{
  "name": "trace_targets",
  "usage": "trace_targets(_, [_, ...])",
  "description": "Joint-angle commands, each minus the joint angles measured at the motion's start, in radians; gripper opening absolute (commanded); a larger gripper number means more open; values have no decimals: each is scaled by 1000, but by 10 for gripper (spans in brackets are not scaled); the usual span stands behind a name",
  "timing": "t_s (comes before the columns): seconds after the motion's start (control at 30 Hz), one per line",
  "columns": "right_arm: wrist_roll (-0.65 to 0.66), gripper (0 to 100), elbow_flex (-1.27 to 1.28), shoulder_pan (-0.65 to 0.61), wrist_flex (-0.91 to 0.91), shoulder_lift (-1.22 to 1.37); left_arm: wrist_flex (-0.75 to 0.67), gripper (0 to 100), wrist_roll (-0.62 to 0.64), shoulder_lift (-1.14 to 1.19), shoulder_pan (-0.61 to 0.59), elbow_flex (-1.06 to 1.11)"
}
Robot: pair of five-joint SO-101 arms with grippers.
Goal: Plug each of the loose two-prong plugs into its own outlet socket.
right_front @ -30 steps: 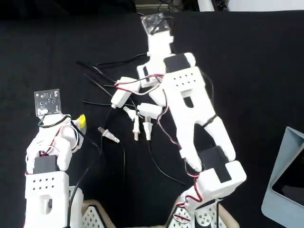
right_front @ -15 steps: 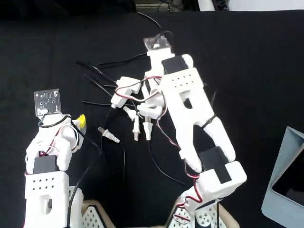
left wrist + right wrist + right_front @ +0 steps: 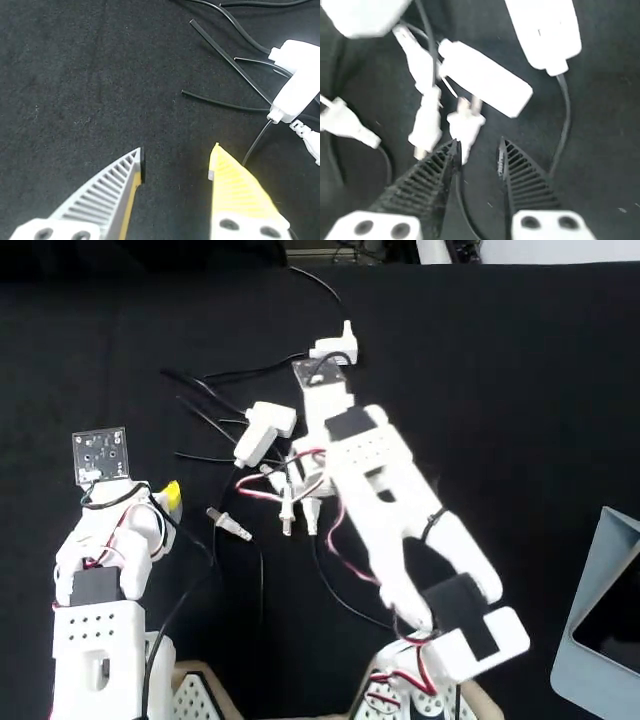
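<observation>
The small white plastic two-prong plug (image 3: pixel 465 125) lies on the black surface (image 3: pixel 540 360) just ahead of the released right jaws; left jaws, at nine o'clock, also released. Likely light and rigid: pinch its moulded body.

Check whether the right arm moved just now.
Yes. The right arm drew back toward its base, uncovering the white block beyond the unmoved outlet socket.

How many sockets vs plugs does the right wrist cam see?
Socket blocks: 3
Two-prong plugs: 4 (the second is blurred, so I'm less sure of it)
Total: 7
</observation>
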Motion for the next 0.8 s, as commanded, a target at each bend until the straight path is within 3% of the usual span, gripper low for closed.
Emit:
trace_targets(0.0, [-52, 112, -5, -69, -78, -35, -12, 225, -11, -11, 7, -2])
trace_targets(0.17, [-98, 111, -102, -114, -95, 108, -18, 225, -11, -11, 7, 10])
trace_targets(0.47, [-193, 110, -424, -114, 112, 394, -18, 225, -11, -12, 7, 15])
trace_targets(0.77, [-245, 109, -529, -130, 255, 437, -18, 225, -11, -12, 7, 15])
